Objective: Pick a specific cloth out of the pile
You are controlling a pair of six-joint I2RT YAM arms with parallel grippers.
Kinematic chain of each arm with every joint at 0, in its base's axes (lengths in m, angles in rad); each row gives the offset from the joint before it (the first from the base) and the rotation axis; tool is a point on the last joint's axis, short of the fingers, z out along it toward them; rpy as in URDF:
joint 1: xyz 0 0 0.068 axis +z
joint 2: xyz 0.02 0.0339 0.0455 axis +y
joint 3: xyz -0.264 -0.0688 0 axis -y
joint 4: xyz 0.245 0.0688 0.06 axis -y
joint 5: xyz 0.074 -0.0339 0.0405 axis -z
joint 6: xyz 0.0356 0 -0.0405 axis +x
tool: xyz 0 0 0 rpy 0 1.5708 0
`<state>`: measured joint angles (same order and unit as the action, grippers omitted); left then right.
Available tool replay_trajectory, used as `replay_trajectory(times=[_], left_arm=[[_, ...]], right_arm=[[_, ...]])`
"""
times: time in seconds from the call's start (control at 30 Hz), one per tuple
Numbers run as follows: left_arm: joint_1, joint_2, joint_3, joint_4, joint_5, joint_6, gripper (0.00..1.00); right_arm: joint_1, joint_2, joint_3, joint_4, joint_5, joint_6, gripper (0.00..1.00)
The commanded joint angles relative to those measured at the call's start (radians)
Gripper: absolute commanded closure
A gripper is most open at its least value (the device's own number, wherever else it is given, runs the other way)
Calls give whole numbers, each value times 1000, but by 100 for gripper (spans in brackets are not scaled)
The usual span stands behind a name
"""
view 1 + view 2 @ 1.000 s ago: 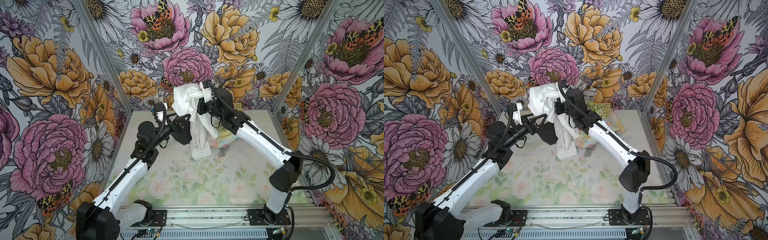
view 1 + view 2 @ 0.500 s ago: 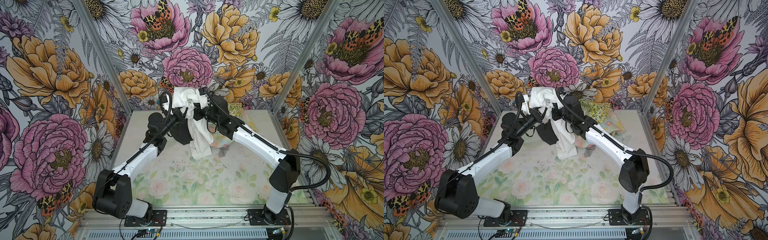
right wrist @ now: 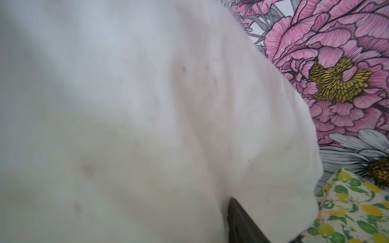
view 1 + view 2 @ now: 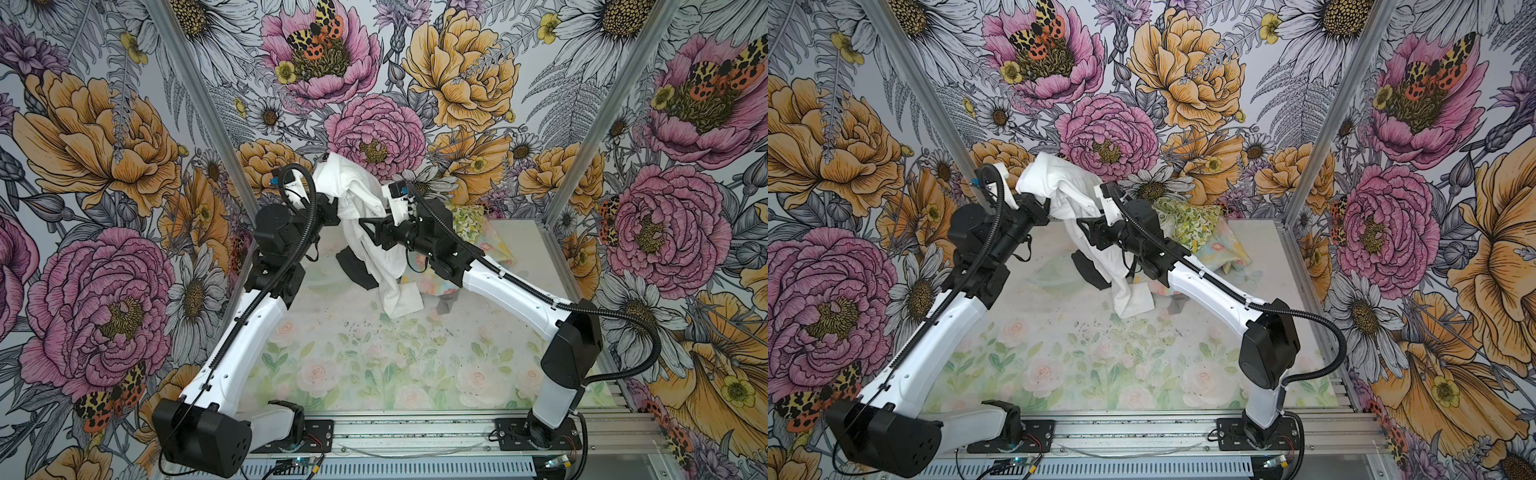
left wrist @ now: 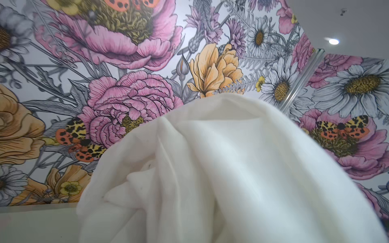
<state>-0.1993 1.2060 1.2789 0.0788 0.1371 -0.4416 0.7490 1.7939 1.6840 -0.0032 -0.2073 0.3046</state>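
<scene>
three flowered walls (image 4: 415, 62), pastel table (image 4: 353, 365); left pincer (image 4: 337, 209) grips the cloth (image 4: 353, 187), right pincer (image 4: 368, 231) spread.

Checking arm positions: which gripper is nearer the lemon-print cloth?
Right. The right gripper is beside the white cloth, on the side toward the lemon-print cloth; the left gripper grips the white cloth from the far side.

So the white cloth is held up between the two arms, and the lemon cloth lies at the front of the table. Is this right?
Not quite. The white cloth is held up between the arms, but the lemon cloth lies at the back of the table, by the rear wall, behind the right arm. Both top views show it.
</scene>
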Motion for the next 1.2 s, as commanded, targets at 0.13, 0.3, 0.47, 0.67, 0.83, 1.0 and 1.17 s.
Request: replay_trajectory(times=[0.13,0.3,0.47,0.67,0.83,1.0,1.17], left_arm=[[234,-95,98,-265,-161,13,100],[306,-108,172,-368,-229,86,100],[356,-99,224,-422,-250,128,100],[412,-74,290,-460,-254,162,100],[418,-57,293,-475,-209,154,100],[392,-35,180,-471,-194,123,100],[367,-34,34,-439,-236,83,100]], right_arm=[[25,-7,-13,31,-15,-5,22],[26,-20,-40,31,25,-17,21],[25,-42,-88,29,50,-32,20],[23,-67,-134,23,83,-48,20],[20,-86,-164,25,106,-54,20],[10,-126,-223,35,117,-44,20],[-6,-165,-271,57,122,-26,20]])
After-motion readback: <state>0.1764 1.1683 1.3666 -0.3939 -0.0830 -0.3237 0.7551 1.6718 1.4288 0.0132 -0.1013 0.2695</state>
